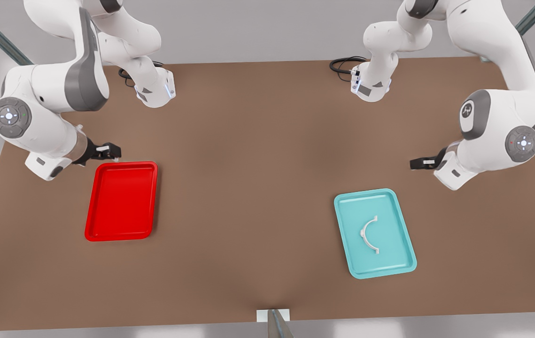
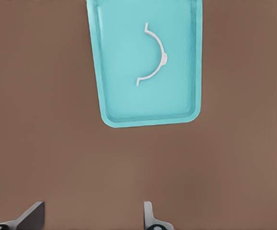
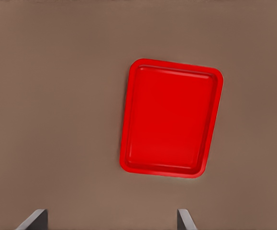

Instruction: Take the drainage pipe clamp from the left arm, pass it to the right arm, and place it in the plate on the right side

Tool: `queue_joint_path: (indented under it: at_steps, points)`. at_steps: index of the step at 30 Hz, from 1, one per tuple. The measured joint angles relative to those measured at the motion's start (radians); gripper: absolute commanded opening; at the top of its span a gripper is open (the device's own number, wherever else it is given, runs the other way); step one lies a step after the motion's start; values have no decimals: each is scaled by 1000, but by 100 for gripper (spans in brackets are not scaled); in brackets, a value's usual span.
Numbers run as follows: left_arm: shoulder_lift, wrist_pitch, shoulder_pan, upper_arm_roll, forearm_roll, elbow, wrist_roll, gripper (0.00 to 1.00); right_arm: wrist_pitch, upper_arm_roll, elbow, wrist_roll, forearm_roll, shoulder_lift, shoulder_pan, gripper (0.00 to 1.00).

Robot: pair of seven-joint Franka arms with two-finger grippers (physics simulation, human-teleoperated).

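The drainage pipe clamp [image 1: 369,234] is lying loose in the teal tray [image 1: 406,244]. The left gripper [image 1: 418,164] hangs at the tray's 1 o'clock, fingers apart, empty. The right gripper [image 1: 113,151], also spread, sits at 11 o'clock of the plate [image 1: 93,220].

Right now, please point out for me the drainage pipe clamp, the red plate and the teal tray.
drainage pipe clamp [image 1: 366,233]: front view, middle of its white arc.
plate [image 1: 121,202]: front view, bare red floor.
teal tray [image 2: 124,91]: left wrist view, bare floor beside the clamp.
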Motion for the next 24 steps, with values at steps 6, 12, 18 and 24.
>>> queue_joint_path:
  at_steps: [6, 12, 18, 24]
  points:
    - [313, 43, -42, -1, -7, 212, -40, 100, 44, 1, -1, -10, -1, 22, -1, 100]
    - [629, 306, -58, 0, -9, 347, -194, 100, 69, 0, -12, -28, 0, 28, -1, 100]
    - [696, 481, -86, -7, 12, 345, -362, 100, 82, 1, -19, -42, -1, 35, -1, 100]
    - [721, 553, -130, -8, 94, 332, -514, 100, 89, 1, -27, -53, 2, 35, -1, 100]
